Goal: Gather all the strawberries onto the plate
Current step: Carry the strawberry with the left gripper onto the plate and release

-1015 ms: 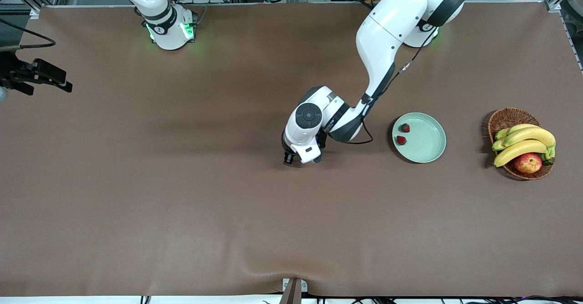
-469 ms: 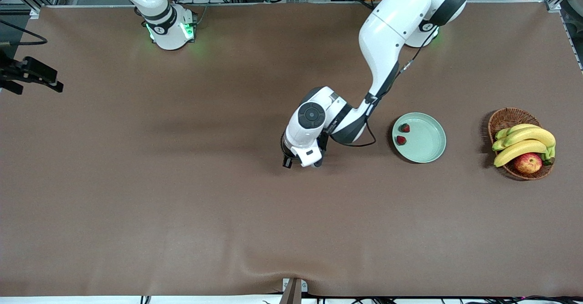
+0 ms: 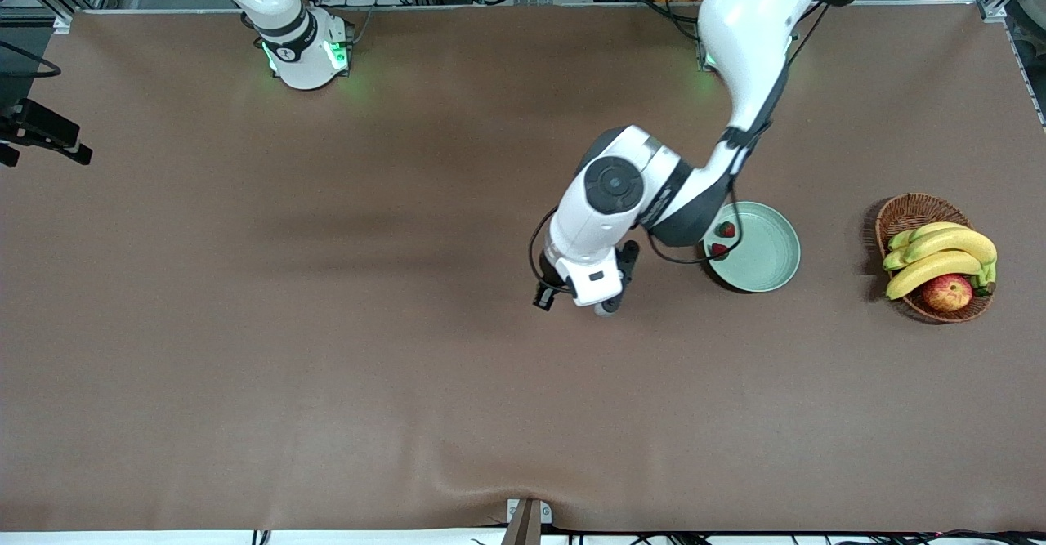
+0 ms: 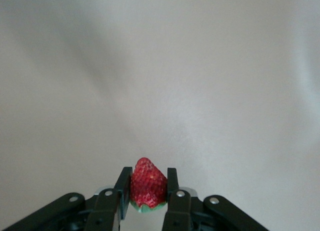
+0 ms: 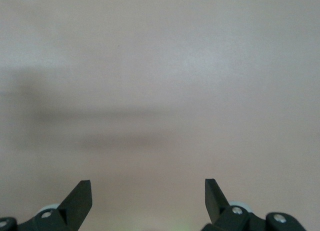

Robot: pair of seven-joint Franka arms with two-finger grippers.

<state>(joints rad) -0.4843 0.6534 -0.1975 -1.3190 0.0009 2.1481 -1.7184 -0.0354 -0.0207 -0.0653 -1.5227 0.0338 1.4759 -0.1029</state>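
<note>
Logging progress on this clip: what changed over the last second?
The left gripper, shut on a strawberry, rose off the table and moved toward the plate. The right gripper drew back toward its end, open. Two strawberries on the plate and the fruit basket stayed put.

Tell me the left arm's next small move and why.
Probably carry the left gripper sideways toward the plate. It is shut on a strawberry over bare table beside the plate, where two strawberries already lie. The right gripper waits open at the table's edge.
</note>
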